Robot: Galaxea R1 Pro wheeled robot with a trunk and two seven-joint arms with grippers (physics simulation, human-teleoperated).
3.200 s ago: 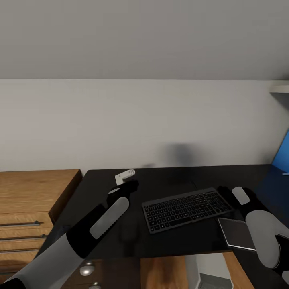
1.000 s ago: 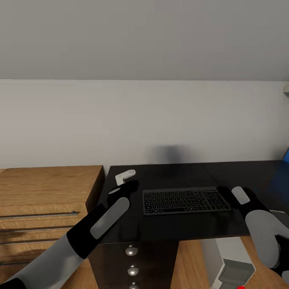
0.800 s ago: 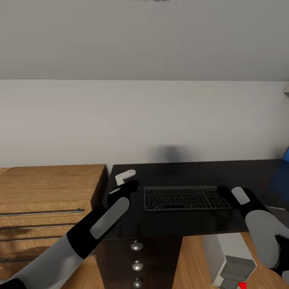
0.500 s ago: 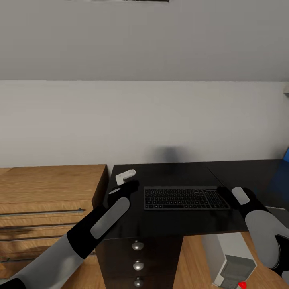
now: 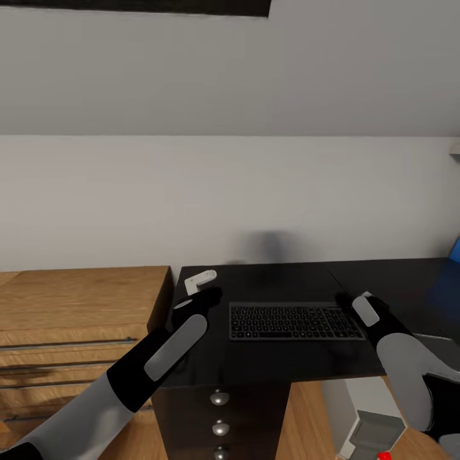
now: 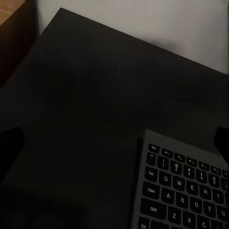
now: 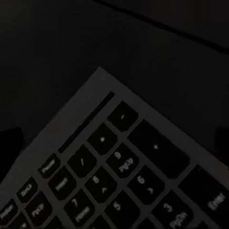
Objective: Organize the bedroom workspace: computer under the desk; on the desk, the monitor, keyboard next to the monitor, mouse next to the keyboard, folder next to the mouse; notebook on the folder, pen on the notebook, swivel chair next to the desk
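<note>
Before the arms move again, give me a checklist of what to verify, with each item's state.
1. Keyboard lies flat on the desk: ok.
2. Left tool open and holding nothing, by the keyboard's left end: ok; its fingertips sit wide apart in the left wrist view.
3. Right tool over the keyboard's number-pad end: ok. Whether it touches the keys: cannot tell.
4. Monitor on the desk next to the keyboard: cannot tell, none in sight.
5. Mouse next to the keyboard: cannot tell, none in sight.
6. Computer under the desk: ok.
</note>
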